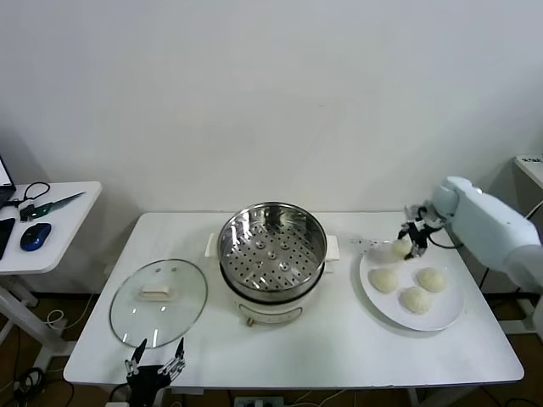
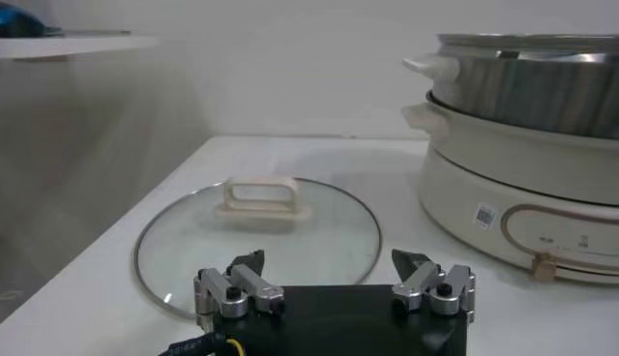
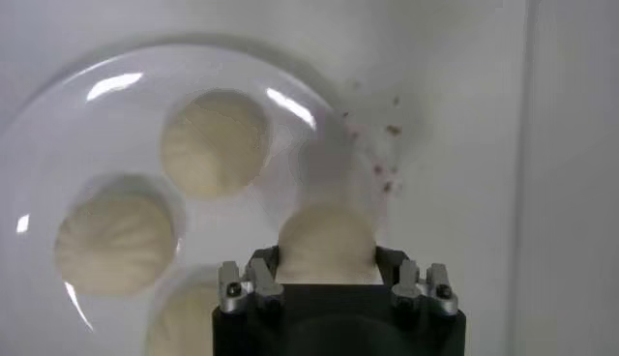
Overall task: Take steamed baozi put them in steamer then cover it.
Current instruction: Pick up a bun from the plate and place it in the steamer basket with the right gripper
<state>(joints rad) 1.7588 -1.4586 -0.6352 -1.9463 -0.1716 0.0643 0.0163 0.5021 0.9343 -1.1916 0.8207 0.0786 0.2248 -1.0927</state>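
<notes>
Over the plate [image 1: 441, 318], the right pincer [image 1: 411, 240] has the far baozi [image 1: 400, 248] clenched in it — in the right wrist view that bun [image 3: 327, 242] sits squeezed between the two fingers [image 3: 253, 282], its lower half hidden behind the black pincer body. Whether it has cleared the plate is hard to tell from here. Three more baozi [image 1: 383, 279] lie on the plate just on the near side of the pincer; the wrist camera catches two of them whole and a third cut off at the frame edge beside the pincer body. A few dark specks dot the bench [image 1: 339, 339] just past the plate rim, too small to identify. The steamer [image 1: 272, 246] stands well off to the left of the right pincer, mid-bench, its perforated floor bare. Down at the near bench edge the left pincer [image 1: 156, 366] hangs released, fingers spread wide, with only its tips and a little of the body showing in the head view — the arm behind it is cut off. Right in front of it lies the cover [image 1: 159, 300], flat on the bench with its white handle up; in the left wrist view the near rim of the glass disappears behind the pincer body, and the steamer's right side runs out of frame.
</notes>
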